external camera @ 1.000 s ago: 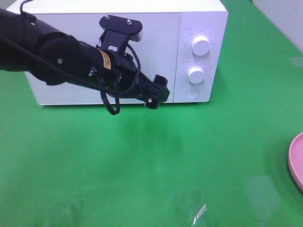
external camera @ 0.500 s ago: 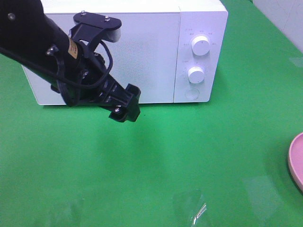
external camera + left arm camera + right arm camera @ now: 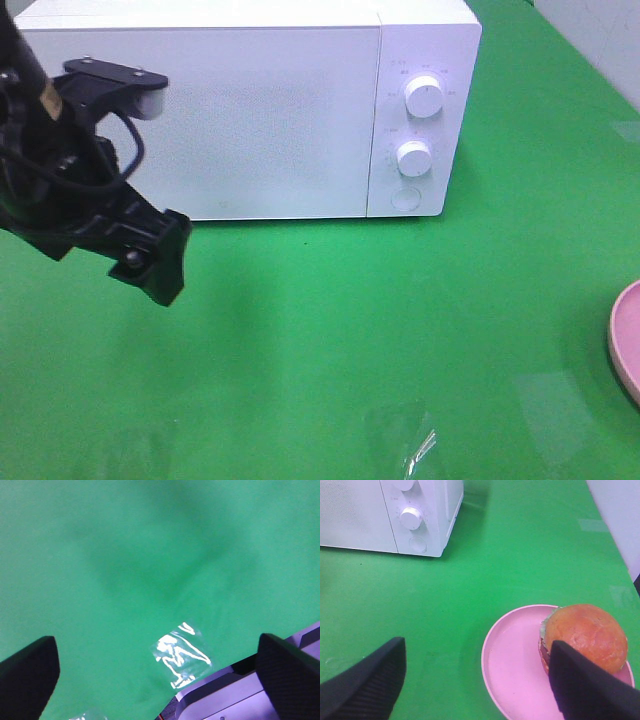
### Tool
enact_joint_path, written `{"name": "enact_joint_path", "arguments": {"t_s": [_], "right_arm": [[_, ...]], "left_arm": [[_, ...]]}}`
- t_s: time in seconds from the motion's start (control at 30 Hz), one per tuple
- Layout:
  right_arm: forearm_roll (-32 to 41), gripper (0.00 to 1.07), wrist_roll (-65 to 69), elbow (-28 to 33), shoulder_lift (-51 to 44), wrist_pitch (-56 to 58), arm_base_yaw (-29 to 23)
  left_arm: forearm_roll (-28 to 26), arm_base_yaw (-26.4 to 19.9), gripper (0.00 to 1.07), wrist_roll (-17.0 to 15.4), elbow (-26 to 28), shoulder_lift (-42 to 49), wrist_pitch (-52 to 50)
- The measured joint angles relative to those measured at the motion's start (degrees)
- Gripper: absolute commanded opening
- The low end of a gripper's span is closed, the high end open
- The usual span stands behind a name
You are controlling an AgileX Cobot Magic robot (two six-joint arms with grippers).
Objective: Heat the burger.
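The burger (image 3: 582,635), with a glossy golden-brown bun and a green frill, sits toward one side of a pink plate (image 3: 512,667) in the right wrist view. My right gripper (image 3: 477,685) hovers open over the plate's near rim, touching nothing. The exterior view shows only a sliver of the plate (image 3: 626,340) at the right edge; the burger and the right gripper are outside that view. The white microwave (image 3: 250,105) stands at the back with its door shut. My left gripper (image 3: 155,262) hangs open in front of its left end, with only green cloth between the fingers (image 3: 30,672).
Two white knobs (image 3: 425,97) and a round button are on the microwave's right panel. A shiny scrap of clear plastic (image 3: 418,450) lies on the green cloth near the front edge, also below the left gripper (image 3: 177,655). A grey-purple edge (image 3: 220,695) shows there.
My left arm has swung left and down, from in front of the microwave door to its left end. The microwave and plate have not moved.
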State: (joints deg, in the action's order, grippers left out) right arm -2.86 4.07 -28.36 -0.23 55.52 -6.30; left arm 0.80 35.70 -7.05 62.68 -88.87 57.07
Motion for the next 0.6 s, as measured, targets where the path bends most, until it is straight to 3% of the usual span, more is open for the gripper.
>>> {"name": "enact_joint_path", "arguments": {"t_s": [0.03, 0.13, 0.17, 0.23, 0.27, 0.3, 0.4, 0.43, 0.47, 0.5, 0.53, 0.6], "right_arm": [[0.0, 0.76, 0.0, 0.0, 0.0, 0.0, 0.0], [0.0, 0.76, 0.0, 0.0, 0.0, 0.0, 0.0], [0.0, 0.76, 0.0, 0.0, 0.0, 0.0, 0.0], [0.0, 0.76, 0.0, 0.0, 0.0, 0.0, 0.0], [0.0, 0.76, 0.0, 0.0, 0.0, 0.0, 0.0], [0.0, 0.76, 0.0, 0.0, 0.0, 0.0, 0.0], [0.0, 0.76, 0.0, 0.0, 0.0, 0.0, 0.0], [0.0, 0.76, 0.0, 0.0, 0.0, 0.0, 0.0], [0.0, 0.76, 0.0, 0.0, 0.0, 0.0, 0.0], [0.0, 0.76, 0.0, 0.0, 0.0, 0.0, 0.0], [0.0, 0.76, 0.0, 0.0, 0.0, 0.0, 0.0], [0.0, 0.76, 0.0, 0.0, 0.0, 0.0, 0.0]], "left_arm": [[0.0, 0.0, 1.01, 0.0, 0.0, 0.0, 0.0], [-1.6, -7.2, 1.01, 2.1, 0.0, 2.2, 2.5], [-1.6, -7.2, 1.01, 2.1, 0.0, 2.2, 2.5], [-3.2, -16.0, 1.01, 4.2, 0.0, 5.1, 5.4], [-3.2, -16.0, 1.01, 4.2, 0.0, 5.1, 5.4], [-3.8, -20.3, 1.01, 4.9, 0.0, 6.5, 6.9], [-4.1, -22.7, 1.01, 5.2, 0.0, 7.3, 7.8], [-4.2, -27.3, 1.01, 5.3, 0.0, 8.9, 9.7], [-4.2, -27.3, 1.01, 5.3, 0.0, 8.9, 9.7], [-4.2, -31.2, 1.01, 5.4, 0.0, 10.6, 11.3], [-4.2, -31.2, 1.01, 5.4, 0.0, 10.6, 11.3], [-4.5, -35.8, 1.01, 5.4, 0.0, 14.5, 12.3]]}}
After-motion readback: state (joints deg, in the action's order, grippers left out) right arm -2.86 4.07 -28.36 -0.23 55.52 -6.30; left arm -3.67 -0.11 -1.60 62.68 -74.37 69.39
